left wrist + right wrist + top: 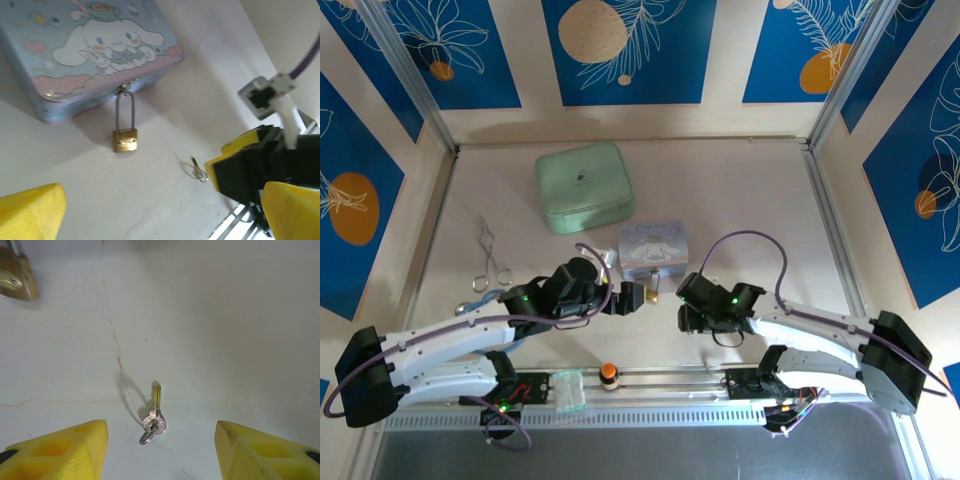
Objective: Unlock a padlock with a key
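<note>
— While nothing has been picked up, how far along would you call this?
— Barely begun, I'd say. Start at the left: the left pincer [628,297] is spread wide, with nothing between its fingers [30,212], and it hovers near the padlock [124,140].
— Where's the padlock lying?
— Flat on the surface [225,75], just in front of the tin [90,50], with its shackle hooked through the tin's clasp. Both legs of the shackle look seated in the body, so I judge it locked.
— What's it like?
— Tiny. A brass-gold block with a thin silver hoop longer than the body.
— And the key?
— A little to the padlock's right, loose on the surface and apart from it. The key [154,415] is a thin sliver with a yellowish glint on the blade and a small ring on its head.
— Has the right side got it?
— No. The right pincer [160,442] is parted, one finger on either side of the key, neither touching it as far as I can see.
— So what's left?
— Everything: lift the key, steady the padlock, insert, turn, and spring the shackle.
</note>
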Controlling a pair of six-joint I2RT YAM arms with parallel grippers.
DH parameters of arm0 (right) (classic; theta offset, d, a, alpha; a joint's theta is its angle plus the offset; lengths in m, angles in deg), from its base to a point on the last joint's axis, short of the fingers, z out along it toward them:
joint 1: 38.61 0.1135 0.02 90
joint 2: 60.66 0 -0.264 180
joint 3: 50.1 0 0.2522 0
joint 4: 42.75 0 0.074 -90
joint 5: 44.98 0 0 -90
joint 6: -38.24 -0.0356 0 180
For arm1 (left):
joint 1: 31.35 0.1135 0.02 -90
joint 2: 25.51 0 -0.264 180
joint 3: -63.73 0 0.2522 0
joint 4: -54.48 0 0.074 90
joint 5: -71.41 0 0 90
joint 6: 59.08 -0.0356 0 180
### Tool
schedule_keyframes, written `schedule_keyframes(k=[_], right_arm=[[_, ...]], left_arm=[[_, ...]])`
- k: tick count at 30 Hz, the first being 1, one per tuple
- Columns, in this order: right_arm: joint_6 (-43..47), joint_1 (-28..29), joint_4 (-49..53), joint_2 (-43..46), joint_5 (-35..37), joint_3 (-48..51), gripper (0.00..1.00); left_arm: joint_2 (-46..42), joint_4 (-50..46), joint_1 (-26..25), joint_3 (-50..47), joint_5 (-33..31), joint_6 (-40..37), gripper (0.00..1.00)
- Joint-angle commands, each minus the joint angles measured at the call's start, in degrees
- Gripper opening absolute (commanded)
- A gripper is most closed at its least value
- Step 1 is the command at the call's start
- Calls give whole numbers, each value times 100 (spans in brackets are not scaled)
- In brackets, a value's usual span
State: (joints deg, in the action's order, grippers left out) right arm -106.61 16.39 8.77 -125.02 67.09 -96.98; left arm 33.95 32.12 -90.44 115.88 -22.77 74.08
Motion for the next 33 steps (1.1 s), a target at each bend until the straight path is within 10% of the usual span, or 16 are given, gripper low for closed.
schedule_keyframes(k=[1, 33], right_arm=[[-414, 190, -199, -384, 159, -137, 55], [-791, 705, 75, -1361, -177, -205, 23]], left_arm=[[137, 174, -225, 230, -289, 162, 99], [584, 710, -340, -33, -337, 597, 99]])
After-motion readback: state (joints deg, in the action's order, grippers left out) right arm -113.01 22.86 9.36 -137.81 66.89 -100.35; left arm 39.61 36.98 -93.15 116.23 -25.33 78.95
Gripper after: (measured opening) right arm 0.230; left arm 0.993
